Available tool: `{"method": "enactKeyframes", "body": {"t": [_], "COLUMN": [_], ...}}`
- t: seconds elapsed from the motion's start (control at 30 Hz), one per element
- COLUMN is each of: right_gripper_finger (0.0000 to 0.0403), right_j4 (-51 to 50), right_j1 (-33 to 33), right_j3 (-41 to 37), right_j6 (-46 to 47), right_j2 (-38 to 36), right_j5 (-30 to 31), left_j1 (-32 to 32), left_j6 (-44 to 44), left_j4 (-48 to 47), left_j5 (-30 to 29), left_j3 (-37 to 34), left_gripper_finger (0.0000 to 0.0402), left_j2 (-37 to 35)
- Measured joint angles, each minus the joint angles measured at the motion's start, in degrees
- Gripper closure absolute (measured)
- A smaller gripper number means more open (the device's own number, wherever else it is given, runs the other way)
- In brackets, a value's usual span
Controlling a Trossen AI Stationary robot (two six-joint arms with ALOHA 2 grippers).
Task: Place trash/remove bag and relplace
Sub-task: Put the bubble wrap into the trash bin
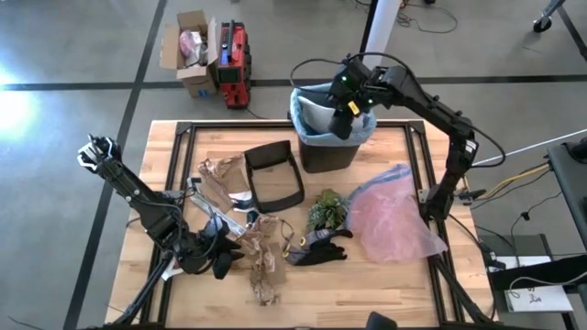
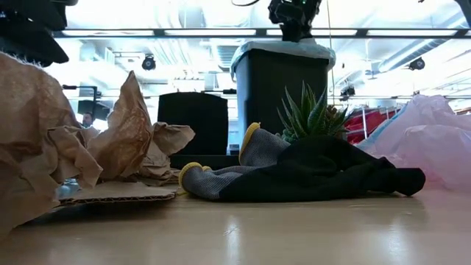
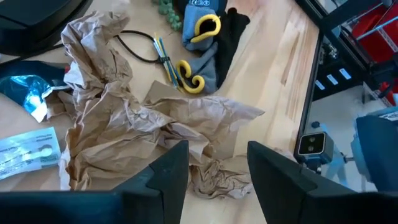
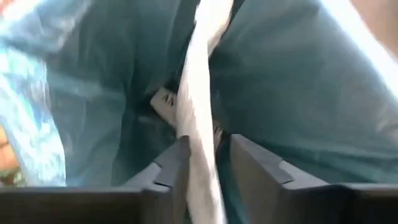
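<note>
A black bin [image 1: 326,156] lined with the teal-blue bag [image 1: 301,124] stands at the table's far edge; it also shows in the low view [image 2: 283,88]. My right gripper [image 1: 347,115] is above the bin's mouth, letting go of a white paper scrap [image 1: 321,112]. The right wrist view shows the scrap [image 4: 202,93] against the bag's inside [image 4: 298,93]. My left gripper [image 1: 220,261] is open and empty at the near left. It stands just above crumpled brown paper [image 3: 143,118], with its fingertips [image 3: 217,174] over the paper's near edge. My right gripper has the white paper scrap [image 4: 198,162] between its two opening fingers. The fingers point down into the bin's mouth. The scrap reaches on past the fingertips into the bag, clear of the table.
A black-and-yellow glove [image 1: 316,247], a green plant tuft [image 1: 327,209] and a pink plastic bag [image 1: 390,215] lie at the table's middle and right. A black frame [image 1: 273,174] lies left of the bin. More brown paper [image 1: 266,275] and wrappers [image 3: 28,149] lie near my left gripper.
</note>
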Motion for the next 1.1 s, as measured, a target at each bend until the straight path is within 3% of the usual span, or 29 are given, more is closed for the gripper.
{"method": "enactKeyframes", "body": {"t": [0.2, 0.37, 0.5, 0.6, 0.73, 0.97, 1.1], "right_gripper_finger": [0.0211, 0.0204, 0.025, 0.0314, 0.0392, 0.0395, 0.04], "right_j4": [4.0, 4.8, 4.3, 5.1, 7.0, 11.2, 12.5], "right_j1": [0.2, 0.3, 0.5, 0.6, 0.4, -0.8, -1.5], "right_j3": [2.7, 4.3, 4.0, 3.1, 0.2, -7.9, -11.8], "right_j6": [0.6, 2.3, 2.7, 3.3, 4.4, 11.0, 15.1], "right_j2": [-0.7, -1.0, -0.9, -0.7, -0.7, -0.6, -0.6], "right_j5": [-1.3, -1.5, -5.4, -8.8, -8.6, -13.3, -8.3], "left_j1": [0.0, 0.0, 0.0, 0.0, 0.0, 0.0, 0.0], "left_j6": [0.1, 0.1, 0.2, 0.2, 0.2, -0.1, -0.3], "left_j4": [0.0, 0.1, 0.2, 0.2, 0.1, 0.1, 0.1], "left_j5": [0.0, 0.0, 0.0, 0.0, 0.0, 0.0, 0.2], "left_j3": [0.0, 0.0, 0.0, 0.0, 0.0, 0.0, 0.0], "left_gripper_finger": [0.0252, 0.0241, 0.0234, 0.0231, 0.023, 0.024, 0.0245], "left_j2": [0.0, 0.1, 0.2, 0.2, 0.2, 0.2, 0.2]}}
